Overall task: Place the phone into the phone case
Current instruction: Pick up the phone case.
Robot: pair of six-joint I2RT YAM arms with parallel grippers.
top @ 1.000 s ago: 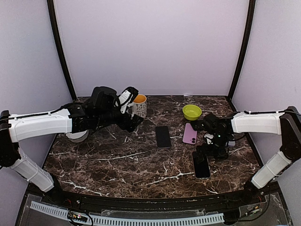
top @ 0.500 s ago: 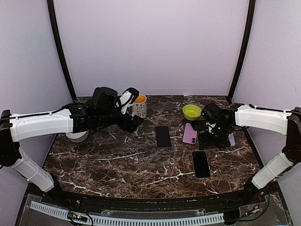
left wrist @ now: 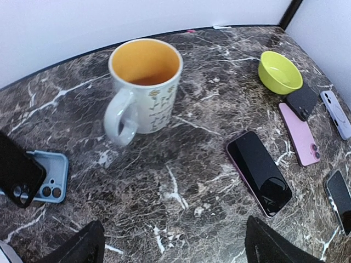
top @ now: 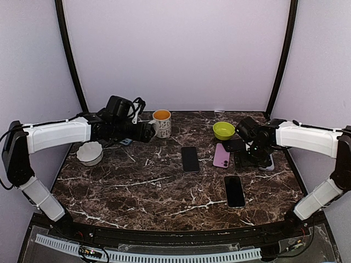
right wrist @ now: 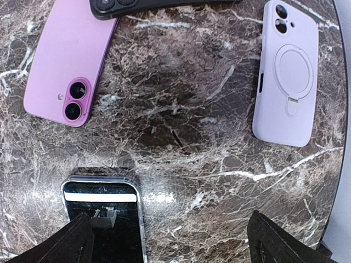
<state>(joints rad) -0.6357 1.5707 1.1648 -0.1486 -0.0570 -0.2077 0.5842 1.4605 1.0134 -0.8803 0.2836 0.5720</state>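
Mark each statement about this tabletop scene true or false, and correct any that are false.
1. The mug stands upright. True.
2. The pink phone lies screen up. False: its back, with the camera lenses, faces up.
3. The green bowl holds a phone. False: nothing lies in it.
4. The left gripper and the right gripper are both open and hold nothing. True.
5. The lilac case lies apart from the pink phone, with bare marble between them. True.
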